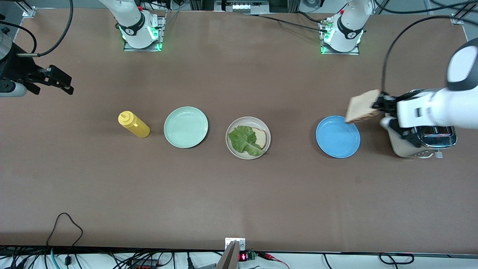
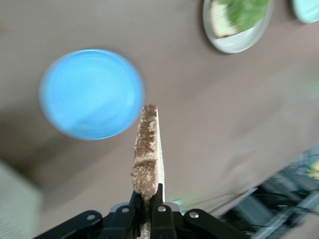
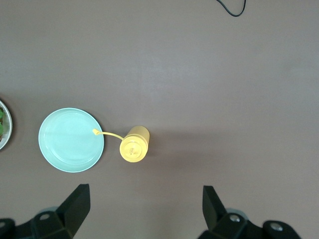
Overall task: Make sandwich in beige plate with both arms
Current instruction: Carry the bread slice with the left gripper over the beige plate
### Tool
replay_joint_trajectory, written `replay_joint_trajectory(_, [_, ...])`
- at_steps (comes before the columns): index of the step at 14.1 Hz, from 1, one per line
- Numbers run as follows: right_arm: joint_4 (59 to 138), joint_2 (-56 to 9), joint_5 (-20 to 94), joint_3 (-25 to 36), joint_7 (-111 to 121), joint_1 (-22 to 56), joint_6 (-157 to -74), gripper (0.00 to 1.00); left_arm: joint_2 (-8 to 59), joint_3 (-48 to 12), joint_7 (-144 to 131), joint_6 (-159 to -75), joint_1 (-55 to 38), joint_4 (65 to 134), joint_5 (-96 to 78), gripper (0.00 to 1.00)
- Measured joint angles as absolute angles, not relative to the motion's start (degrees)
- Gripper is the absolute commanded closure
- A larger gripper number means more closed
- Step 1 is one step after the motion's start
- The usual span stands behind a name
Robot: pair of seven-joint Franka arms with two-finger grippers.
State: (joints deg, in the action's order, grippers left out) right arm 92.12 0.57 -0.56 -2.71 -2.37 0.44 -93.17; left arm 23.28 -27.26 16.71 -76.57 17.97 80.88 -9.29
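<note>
The beige plate (image 1: 248, 138) sits in the middle of the surface (image 1: 239, 194). On it lies one slice of bread (image 1: 260, 138) with a green lettuce leaf (image 1: 244, 139) on top, covering part of it.

The left hand (image 1: 376, 104) is shut tight on a second slice of bread (image 1: 363, 106). It holds the slice up in the air by one edge, over the rim of the blue plate (image 1: 338, 136) on the side toward the toaster (image 1: 422, 140).

The green plate (image 1: 186, 127) is beside the beige plate, toward the right arm's end. The yellow bottle (image 1: 133, 124) stands next to it.

The right hand (image 1: 59, 80) waits wide open and empty, high over the right arm's end of the surface.
</note>
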Motion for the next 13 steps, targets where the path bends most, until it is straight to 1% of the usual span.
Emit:
replay_joint_trajectory(1, [92.2,0.6,-0.6,-2.9,-2.4,0.4,-93.3,0.00,25.0,-27.3,13.9,-77.6,16.9,80.9,-12.7,1.00])
replay_joint_trajectory(4, [92.2,0.8,-0.6,-3.4,-2.4,0.5,-93.6,0.00,30.7,-27.3,9.8,-85.2,14.4,81.3,-23.5,1.00])
replay_joint_trajectory(8, [94.9,3.0,-0.6,-3.4,-2.4,0.4,-95.4,0.00,38.1,-27.3,9.5,-99.1,9.5,82.0,-36.0,1.00])
replay_joint_trajectory(11, [96.8,3.3,-0.6,-3.3,-2.4,-0.1,-95.9,0.00,40.4,-27.5,11.0,-112.3,5.5,86.2,-44.3,1.00])
replay_joint_trajectory(13, [97.1,3.2,-0.6,-3.2,-2.4,-0.2,-96.3,0.00,40.6,-27.5,15.3,-119.0,3.4,89.7,-47.5,1.00])
